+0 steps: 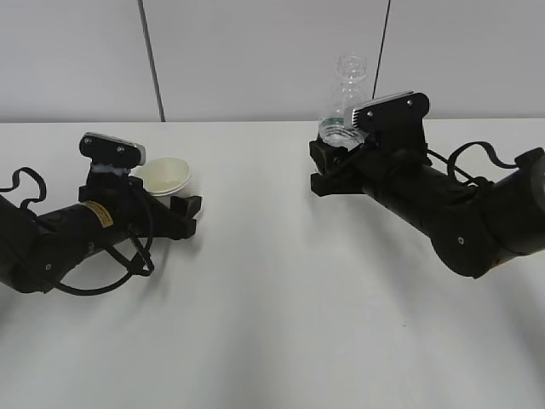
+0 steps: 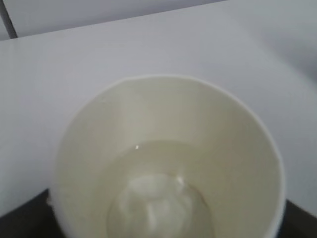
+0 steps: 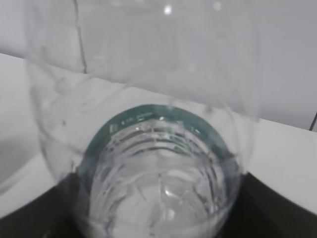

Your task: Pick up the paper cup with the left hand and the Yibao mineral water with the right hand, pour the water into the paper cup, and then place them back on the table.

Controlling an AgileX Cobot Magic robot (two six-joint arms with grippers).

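Matt white paper cup (image 1: 168, 176), glossy clear plastic bottle (image 1: 346, 100), matt white table (image 1: 272, 324)

The cup (image 1: 167, 176), white with a cream inside, stands upright on the tabletop (image 1: 272, 324) toward its left side, with clear water (image 2: 158, 198) pooled in its bottom. The bottle (image 1: 347, 102), clear, uncapped and green-banded, is held upright above the table by the right gripper, right of centre, with a little water low inside.
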